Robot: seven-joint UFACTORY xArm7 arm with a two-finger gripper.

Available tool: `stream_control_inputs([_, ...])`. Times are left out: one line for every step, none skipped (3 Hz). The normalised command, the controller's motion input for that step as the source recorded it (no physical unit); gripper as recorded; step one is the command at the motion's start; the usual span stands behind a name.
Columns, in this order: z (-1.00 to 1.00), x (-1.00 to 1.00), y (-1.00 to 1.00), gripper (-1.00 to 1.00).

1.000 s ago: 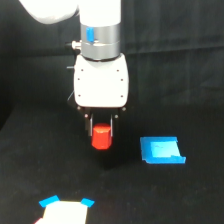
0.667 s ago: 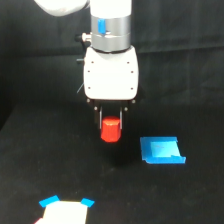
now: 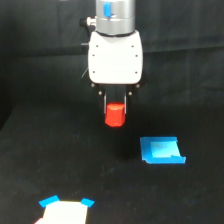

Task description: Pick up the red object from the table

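Note:
The red object (image 3: 115, 115) is a small red-orange block, held between the dark fingers of my gripper (image 3: 115, 111), which is shut on it. It hangs clear above the black table (image 3: 45, 160), under the white gripper body. The upper part of the block is tucked between the fingers; its lower half shows below them.
A flat blue square piece (image 3: 161, 150) lies on the table to the exterior view's right and below the gripper. A white piece with blue corners (image 3: 64, 210) sits at the bottom edge toward the exterior view's left.
The gripper has risen and shifted toward the exterior view's right, carrying the red object up off the table.

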Motion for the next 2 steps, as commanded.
stream_control_inputs([0.79, 0.72, -0.22, -1.0])
stream_control_inputs([0.16, 0.17, 0.23, -1.0])
